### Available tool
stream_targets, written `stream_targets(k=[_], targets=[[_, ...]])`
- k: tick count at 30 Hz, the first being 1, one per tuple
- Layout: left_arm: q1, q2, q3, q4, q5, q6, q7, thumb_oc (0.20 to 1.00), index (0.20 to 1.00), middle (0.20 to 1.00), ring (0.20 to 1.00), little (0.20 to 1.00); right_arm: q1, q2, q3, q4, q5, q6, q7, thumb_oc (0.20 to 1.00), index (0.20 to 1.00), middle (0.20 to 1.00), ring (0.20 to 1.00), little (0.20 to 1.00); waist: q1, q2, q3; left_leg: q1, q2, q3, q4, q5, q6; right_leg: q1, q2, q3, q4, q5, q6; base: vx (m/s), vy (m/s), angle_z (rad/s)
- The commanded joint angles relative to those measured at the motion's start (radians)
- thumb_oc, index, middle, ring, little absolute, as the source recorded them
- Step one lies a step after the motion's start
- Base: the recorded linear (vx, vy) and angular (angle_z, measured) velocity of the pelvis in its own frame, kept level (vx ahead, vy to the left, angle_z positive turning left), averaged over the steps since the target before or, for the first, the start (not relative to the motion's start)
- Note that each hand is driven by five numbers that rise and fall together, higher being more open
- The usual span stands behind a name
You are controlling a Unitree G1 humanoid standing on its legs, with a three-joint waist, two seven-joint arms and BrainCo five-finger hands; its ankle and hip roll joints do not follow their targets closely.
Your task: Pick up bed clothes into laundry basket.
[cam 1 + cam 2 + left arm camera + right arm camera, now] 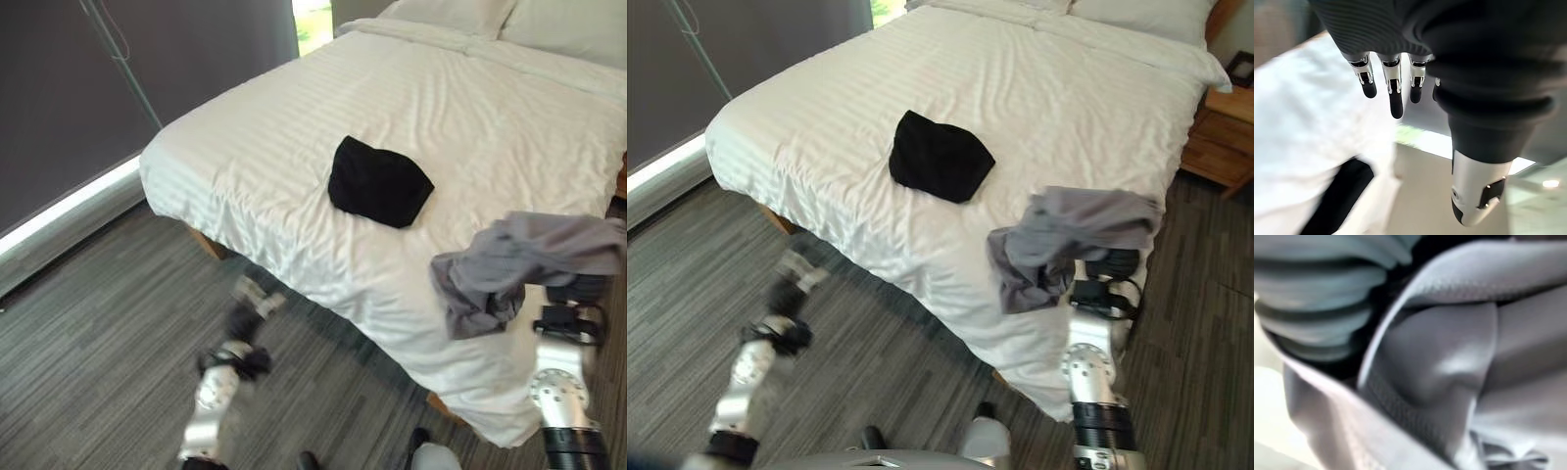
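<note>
A black garment [378,182] lies folded in the middle of the white bed [255,147]; it is also the dark shape [1337,200] in the left wrist view. A crumpled grey garment [519,257] hangs lifted over the bed's near right corner, bunched in my right hand [578,290]. In the right wrist view its grey cloth [1449,362] lies right against the hand. My left hand [251,305] is raised well above the floor by the bed's foot edge, with its fingers [1395,98] straight, open and holding nothing.
Pillows [549,24] lie at the head of the bed. A wooden nightstand [1221,137] stands at the bed's right side. A dark blind [88,88] runs along the left, and grey striped carpet [88,343] covers the floor in front of the bed.
</note>
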Motion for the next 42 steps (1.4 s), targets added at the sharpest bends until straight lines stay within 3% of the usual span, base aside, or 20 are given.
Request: stream_targets(k=[1,4,7,9,10,11,14,15,16,17,18,19,20,23,26,27,29,30,35,42], targets=[[-0.118,0.098,0.019,-0.06,0.04,-0.077,0.028,1.0,1.0,1.0,1.0,1.0,-0.018,-0.052,0.008,-0.036,-0.02,-0.033,0.06,0.2,0.2,0.2,0.2,0.2,-0.031,-0.025,-0.021,0.147,0.053,-0.021,0.17,-0.121,-0.061,-0.014,0.005,-0.006,-0.02,0.104,0.002,0.05,-0.173,-0.58],[-0.21,0.192,0.029,-0.068,0.107,-0.086,0.096,1.0,1.0,1.0,1.0,1.0,-0.04,-0.076,0.054,-0.028,-0.027,-0.017,0.063,0.2,0.2,0.2,0.2,0.2,-0.001,-0.03,0.007,0.042,0.057,-0.189,0.277,-0.072,-0.08,0.013,0.048,0.053,-0.066,0.081,-0.048,0.03,-0.061,-0.87],[-0.285,0.326,0.042,0.026,0.128,-0.094,0.129,1.0,1.0,1.0,1.0,1.0,-0.026,-0.094,0.058,-0.013,-0.001,-0.006,0.068,0.2,0.2,0.2,0.2,0.2,-0.011,-0.035,0.004,-0.037,0.154,-0.191,0.193,-0.023,-0.099,0.048,0.013,0.086,-0.095,0.055,-0.031,0.15,0.12,-0.82],[-0.328,0.391,0.034,0.084,0.105,-0.097,0.134,1.0,1.0,1.0,1.0,1.0,-0.022,-0.118,0.081,-0.008,0.015,0.002,0.078,0.2,0.2,0.2,0.2,0.2,-0.004,-0.019,0.014,-0.094,0.202,-0.222,0.144,0.059,-0.111,0.056,0.01,0.123,-0.094,0.035,-0.028,0.14,0.183,-0.09],[-0.331,0.392,0.033,0.087,0.103,-0.099,0.133,1.0,1.0,1.0,1.0,1.0,-0.023,-0.117,0.081,-0.008,0.015,0.002,0.079,0.2,0.2,0.2,0.2,0.2,-0.003,-0.019,0.014,-0.093,0.202,-0.222,0.141,0.062,-0.112,0.055,0.011,0.123,-0.093,0.034,-0.029,0.2,0.248,-0.43],[-0.374,0.436,0.019,0.131,0.085,-0.099,0.136,1.0,1.0,1.0,1.0,1.0,-0.006,-0.138,0.096,-0.011,0.02,0.012,0.087,0.2,0.2,0.2,0.2,0.2,-0.001,0.0,0.022,-0.127,0.243,-0.229,0.089,0.134,-0.129,0.069,0.002,0.147,-0.088,0.023,-0.022,0.25,0.267,-0.58],[-0.43,0.496,-0.004,0.205,0.068,-0.099,0.142,1.0,1.0,1.0,1.0,1.0,0.009,-0.153,0.108,-0.017,0.018,0.017,0.089,0.2,0.2,0.2,0.2,0.2,0.007,0.018,0.026,-0.145,0.252,-0.255,0.056,0.174,-0.145,0.106,-0.004,0.174,-0.108,0.019,-0.015,0.34,0.323,-0.48],[-0.47,0.551,0.003,0.274,0.035,-0.098,0.151,1.0,1.0,1.0,1.0,1.0,0.022,-0.147,0.117,-0.038,0.016,0.03,0.096,0.2,0.2,0.2,0.2,0.2,0.006,0.027,0.019,-0.15,0.225,-0.264,0.128,0.116,-0.15,0.146,-0.037,0.206,-0.115,0.022,0.0,0.31,0.311,-1.03],[-0.472,0.552,0.001,0.276,0.034,-0.099,0.15,1.0,1.0,1.0,1.0,1.0,0.023,-0.146,0.117,-0.039,0.016,0.03,0.095,0.2,0.2,0.2,0.2,0.2,0.007,0.025,0.019,-0.152,0.224,-0.263,0.134,0.111,-0.149,0.146,-0.039,0.207,-0.115,0.022,0.001,0.45,0.481,-1.25],[-0.509,0.589,-0.024,0.315,0.051,-0.089,0.153,1.0,1.0,1.0,1.0,1.0,0.038,-0.141,0.12,-0.05,0.006,0.042,0.104,0.2,0.2,0.2,0.2,0.2,-0.004,0.021,0.015,-0.155,0.2,-0.236,0.161,0.08,-0.143,0.165,-0.068,0.213,-0.12,0.052,0.019,0.28,0.462,-0.93],[-0.525,0.622,-0.041,0.318,0.092,-0.075,0.173,1.0,1.0,1.0,1.0,1.0,0.041,-0.12,0.128,-0.06,-0.016,0.05,0.095,0.2,0.2,0.2,0.2,0.2,-0.004,0.02,0.022,-0.134,0.142,-0.207,0.16,0.044,-0.101,0.111,-0.114,0.235,-0.045,0.151,0.028,0.28,0.463,-0.51],[-0.526,0.623,-0.041,0.317,0.093,-0.074,0.173,1.0,1.0,1.0,1.0,1.0,0.04,-0.119,0.128,-0.06,-0.016,0.051,0.094,0.2,0.2,0.2,0.2,0.2,0.0,0.018,0.019,-0.136,0.139,-0.201,0.158,0.047,-0.099,0.103,-0.116,0.241,-0.046,0.155,0.029,0.28,0.811,-0.76],[-0.55,0.703,-0.1,0.369,0.17,-0.019,0.142,1.0,1.0,1.0,1.0,1.0,0.044,-0.077,0.153,-0.053,-0.017,0.049,0.089,0.2,0.2,0.2,0.2,0.2,-0.003,0.037,0.048,-0.079,0.066,-0.123,0.083,0.042,-0.039,0.018,-0.179,0.18,0.098,0.261,0.028,0.24,0.695,-0.91],[-0.682,0.883,-0.261,0.581,0.359,0.039,0.042,1.0,1.0,1.0,1.0,1.0,0.049,-0.083,0.212,-0.026,-0.009,0.087,0.136,0.2,0.2,0.2,0.2,0.2,-0.025,0.045,0.043,0.018,0.019,-0.05,0.012,0.005,-0.037,-0.019,-0.165,0.044,0.073,0.232,0.064,0.28,0.548,-0.94],[-0.812,0.891,-0.365,0.718,0.422,0.048,0.016,1.0,1.0,1.0,1.0,1.0,0.073,-0.088,0.227,-0.015,-0.001,0.09,0.169,0.2,0.2,0.2,0.2,0.2,-0.033,0.036,0.034,0.021,0.019,-0.035,0.012,-0.006,-0.047,0.017,-0.11,-0.016,-0.072,0.215,0.064,0.08,0.035,-0.37],[-0.82,0.878,-0.379,0.744,0.454,0.055,-0.013,1.0,1.0,1.0,1.0,1.0,0.093,-0.098,0.229,-0.018,-0.009,0.116,0.178,0.2,0.2,0.2,0.2,0.2,-0.024,0.022,0.022,0.029,0.007,-0.025,0.012,-0.009,-0.05,0.039,-0.118,-0.012,-0.112,0.27,0.085,0.07,-0.017,-0.24],[-0.911,0.847,-0.455,0.772,0.492,0.055,-0.018,1.0,1.0,1.0,1.0,1.0,0.095,-0.084,0.248,-0.012,0.028,0.111,0.194,0.2,0.2,0.2,0.2,0.2,-0.032,0.015,0.008,0.013,0.018,-0.017,0.012,-0.01,-0.06,0.041,-0.07,0.054,-0.169,0.274,0.084,0.07,-0.032,0.13],[-0.914,0.856,-0.467,0.803,0.517,0.061,-0.021,1.0,1.0,1.0,1.0,1.0,0.088,-0.086,0.256,-0.017,0.02,0.118,0.196,0.2,0.2,0.2,0.2,0.2,-0.021,0.018,0.0,0.015,0.025,-0.002,0.012,-0.007,-0.062,0.051,-0.075,0.018,-0.191,0.275,0.09,0.08,-0.036,0.09],[-1.082,0.809,-0.605,0.913,0.577,0.08,-0.059,1.0,1.0,1.0,1.0,1.0,0.121,-0.089,0.255,-0.015,0.006,0.143,0.203,0.2,0.2,0.2,0.2,0.2,-0.04,0.004,-0.013,-0.015,0.049,-0.002,0.012,0.014,-0.084,0.072,-0.032,0.013,-0.274,0.271,0.086,0.06,-0.062,-0.25],[-1.17,0.722,-0.659,0.957,0.61,0.088,-0.055,1.0,1.0,1.0,1.0,1.0,0.138,-0.088,0.275,-0.02,0.015,0.162,0.216,0.2,0.2,0.2,0.2,0.2,-0.055,-0.007,0.006,-0.072,0.085,-0.003,0.012,0.054,-0.111,0.055,-0.004,0.007,-0.327,0.252,0.081,0.0,-0.05,0.01]])
